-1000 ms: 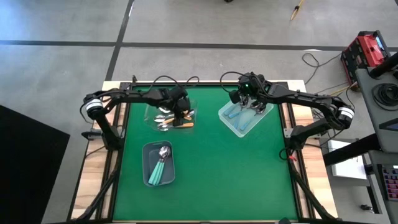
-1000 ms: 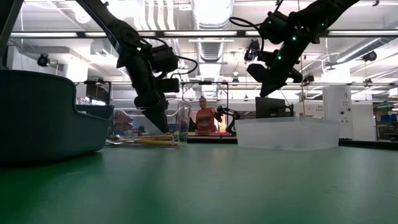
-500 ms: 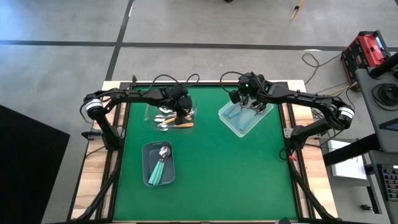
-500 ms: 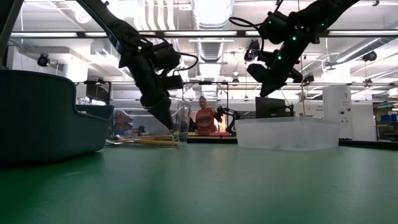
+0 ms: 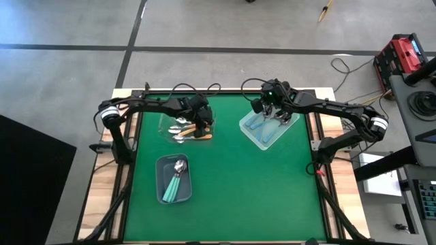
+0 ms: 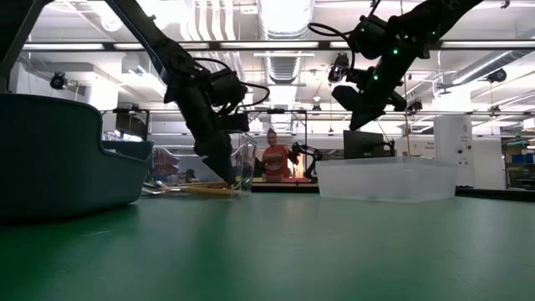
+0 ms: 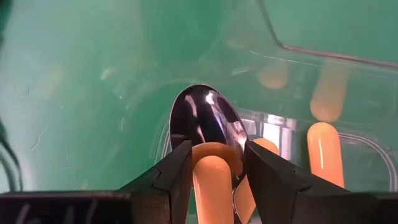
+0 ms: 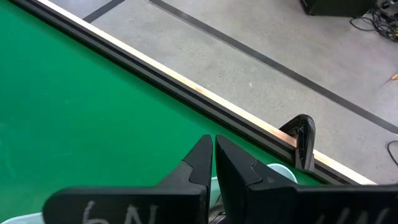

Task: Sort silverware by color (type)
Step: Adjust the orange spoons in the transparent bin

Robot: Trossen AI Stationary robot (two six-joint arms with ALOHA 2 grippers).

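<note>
Inside the clear bin (image 5: 165, 125) at the surface's far left, the left tool (image 7: 214, 163) was part open around an orange-handled spoon (image 7: 205, 127); the right tool (image 8: 213, 149) hung closed above the far-right clear tray (image 5: 253, 136).

The orange spoon (image 7: 214, 180) handle is cut off at the picture's edge.

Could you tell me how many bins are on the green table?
3: a clear bin at the back left holding orange-handled spoons, a clear bin at the back right with blue-handled ones, and a grey bin nearer the front left with teal-handled ones.
</note>
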